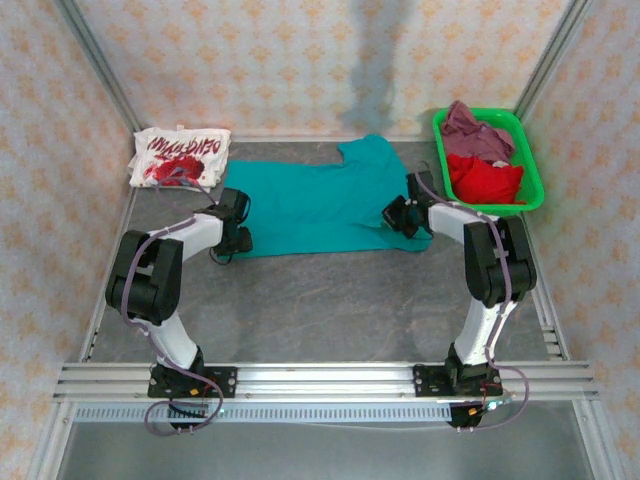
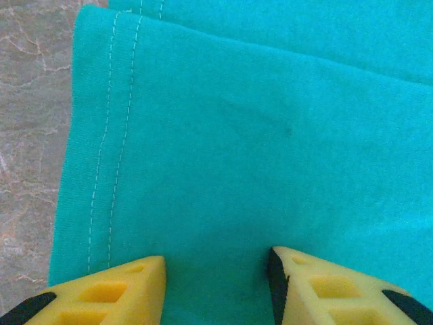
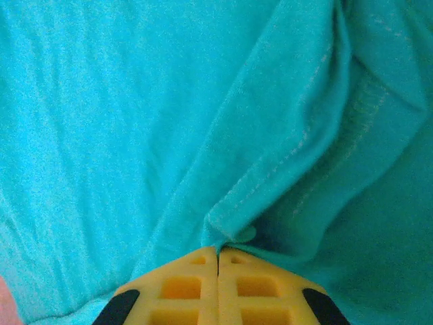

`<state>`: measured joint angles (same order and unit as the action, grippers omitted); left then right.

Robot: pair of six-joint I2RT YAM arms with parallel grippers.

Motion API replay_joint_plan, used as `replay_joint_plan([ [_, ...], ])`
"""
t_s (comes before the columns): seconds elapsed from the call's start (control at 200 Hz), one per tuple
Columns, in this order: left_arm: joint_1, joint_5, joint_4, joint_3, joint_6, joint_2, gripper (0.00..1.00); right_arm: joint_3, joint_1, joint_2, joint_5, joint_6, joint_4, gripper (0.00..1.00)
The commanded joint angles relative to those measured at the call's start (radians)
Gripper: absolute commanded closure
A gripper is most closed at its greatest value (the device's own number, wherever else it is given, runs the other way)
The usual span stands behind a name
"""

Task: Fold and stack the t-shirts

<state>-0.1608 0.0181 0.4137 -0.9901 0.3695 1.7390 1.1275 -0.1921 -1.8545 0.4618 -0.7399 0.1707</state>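
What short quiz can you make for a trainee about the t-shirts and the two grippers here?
1. True or false: the right gripper is shut on a fold of the teal t-shirt.
2. Fill in: the left gripper has its jaws ____ above the teal t-shirt's hem.
3. Where does the red t-shirt lie? A) in the green basket B) in the left gripper C) under the teal t-shirt
Key: 1 true; 2 open; 3 A.

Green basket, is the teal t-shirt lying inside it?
No, the teal t-shirt lies spread on the table, while the green basket holds red cloth and mauve cloth.
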Motion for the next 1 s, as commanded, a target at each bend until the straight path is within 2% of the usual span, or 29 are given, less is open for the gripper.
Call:
replay_joint_plan([
  [0.0,0.011,-0.015,0.009,0.019,0.013,-0.009,0.56,0.078,-0.018,0.007,-0.088,0.055,0.089,1.0],
  [0.205,0.01,-0.018,0.011,0.01,0.009,-0.001,0.56,0.248,-0.033,-0.068,-0.152,0.12,0.219,0.99],
  [0.36,0.011,-0.014,0.02,-0.007,0.005,0.02,0.56,0.417,-0.042,-0.194,-0.165,0.165,0.297,0.97],
  [0.51,0.01,-0.013,0.023,-0.013,0.004,0.027,0.56,0.653,-0.081,-0.335,-0.198,0.227,0.437,0.93],
  [0.621,0.01,-0.012,0.027,-0.016,0.003,0.03,0.55,0.746,-0.104,-0.395,-0.212,0.235,0.482,0.91],
  [0.696,0.011,-0.01,0.029,-0.016,0.003,0.033,0.55,0.777,-0.113,-0.417,-0.229,0.238,0.504,0.69],
  [0.731,0.01,-0.009,0.03,-0.016,0.003,0.033,0.54,0.792,-0.118,-0.424,-0.231,0.244,0.513,0.63],
  [0.881,0.01,-0.01,0.03,-0.019,0.002,0.031,0.54,0.757,-0.119,-0.376,-0.24,0.258,0.53,0.62],
  [0.996,0.013,-0.02,0.03,-0.017,0.001,0.009,0.53,0.561,-0.116,-0.206,-0.239,0.253,0.421,0.58],
])
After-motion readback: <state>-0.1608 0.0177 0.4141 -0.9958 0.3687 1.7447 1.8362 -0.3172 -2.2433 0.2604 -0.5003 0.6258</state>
